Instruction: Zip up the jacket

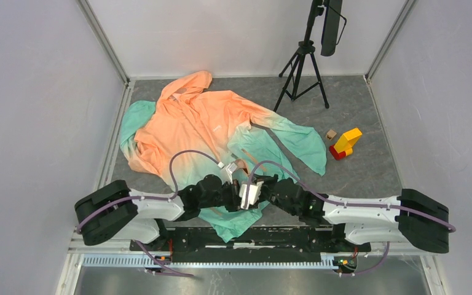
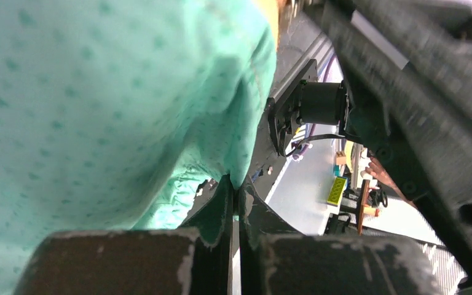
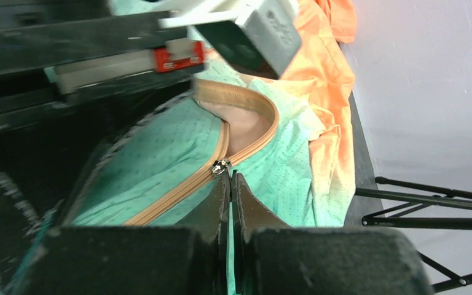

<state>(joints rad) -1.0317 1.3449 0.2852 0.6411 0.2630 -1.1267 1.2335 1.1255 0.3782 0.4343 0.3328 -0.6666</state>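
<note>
Your right gripper [image 3: 229, 175] has its two fingers pressed together, tips touching the single metal slider [image 3: 220, 166]. You cannot tell whether the pull is pinched between them. Above the slider, the two orange zipper tapes [image 3: 246, 101] part in a loop; below it they run joined. Your left gripper [image 2: 235, 184] is clamped on a fold of teal fabric of the jacket [image 1: 203, 123]. You have one jacket, spread on the table [image 1: 356, 178] with its hood far and its teal hem at the near edge, where both grippers meet. Well to the right sit three blocks: one yellow [image 1: 348, 141], one red [image 1: 337, 153], one small wooden cube [image 1: 330, 134]. One tripod [image 1: 301, 67] stands behind.
</note>
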